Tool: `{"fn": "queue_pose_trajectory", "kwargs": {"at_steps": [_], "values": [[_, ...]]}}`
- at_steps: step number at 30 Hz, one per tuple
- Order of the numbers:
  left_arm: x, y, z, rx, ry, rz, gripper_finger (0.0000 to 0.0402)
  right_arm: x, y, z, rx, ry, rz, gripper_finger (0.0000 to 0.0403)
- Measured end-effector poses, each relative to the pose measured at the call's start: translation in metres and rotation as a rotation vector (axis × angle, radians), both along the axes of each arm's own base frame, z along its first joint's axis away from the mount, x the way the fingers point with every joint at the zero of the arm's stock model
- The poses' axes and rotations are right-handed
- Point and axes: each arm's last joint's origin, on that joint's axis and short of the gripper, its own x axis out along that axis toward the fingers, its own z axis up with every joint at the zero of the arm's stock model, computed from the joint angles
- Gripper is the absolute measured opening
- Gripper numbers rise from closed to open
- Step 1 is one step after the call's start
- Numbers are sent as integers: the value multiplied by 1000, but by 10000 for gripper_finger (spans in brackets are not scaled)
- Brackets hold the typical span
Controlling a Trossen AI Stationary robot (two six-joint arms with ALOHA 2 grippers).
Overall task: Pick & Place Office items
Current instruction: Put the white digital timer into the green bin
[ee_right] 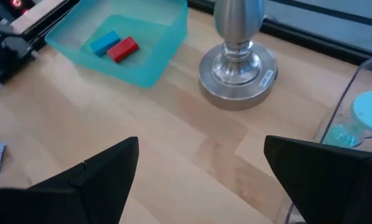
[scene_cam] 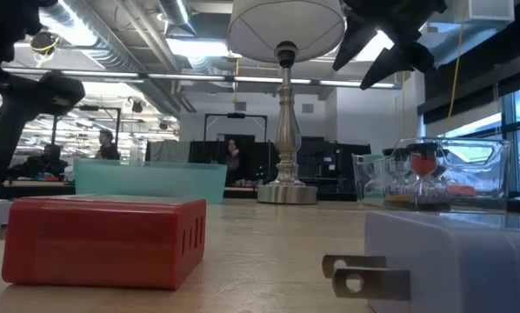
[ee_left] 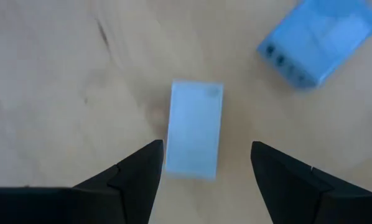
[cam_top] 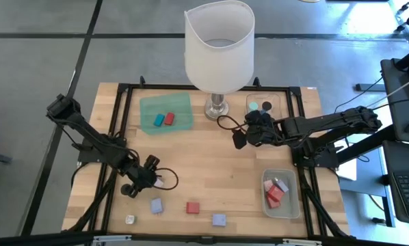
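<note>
My left gripper (cam_top: 159,182) sits low over the front-left of the worktop (cam_top: 211,157), fingers (ee_left: 136,177) spread either side of a white block (ee_left: 194,129) lying flat on the wood; both fingers clear of it, nothing gripped. A blue block (ee_left: 315,38) lies near it, apart. Along the front edge I see a lavender block (cam_top: 156,205), a red block (cam_top: 193,207), another lavender one (cam_top: 219,220) and a small white piece (cam_top: 130,220). My right gripper (cam_top: 240,138) hangs above the worktop near the lamp base (cam_top: 217,108), fingers wide apart and empty. The teal tray (cam_top: 166,113) at back left holds a blue piece (cam_top: 159,119) and a red piece (cam_top: 169,119) side by side. The clear tray (cam_top: 280,193) at front right has red and pink pieces in it. The small clear tray (cam_top: 262,104) behind the right gripper holds a teal cylinder (cam_top: 254,106) and a dark-capped one (cam_top: 267,106).
</note>
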Motion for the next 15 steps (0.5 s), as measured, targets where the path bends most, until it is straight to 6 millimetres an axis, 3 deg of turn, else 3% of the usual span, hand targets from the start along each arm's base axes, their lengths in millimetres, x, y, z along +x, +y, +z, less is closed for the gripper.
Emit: {"fn": "queue_pose_trajectory", "kwargs": {"at_steps": [15], "values": [[-8, 6, 9, 23, 2, -64, 240, 1, -2, 2, -36, -30, -40, 351]]}}
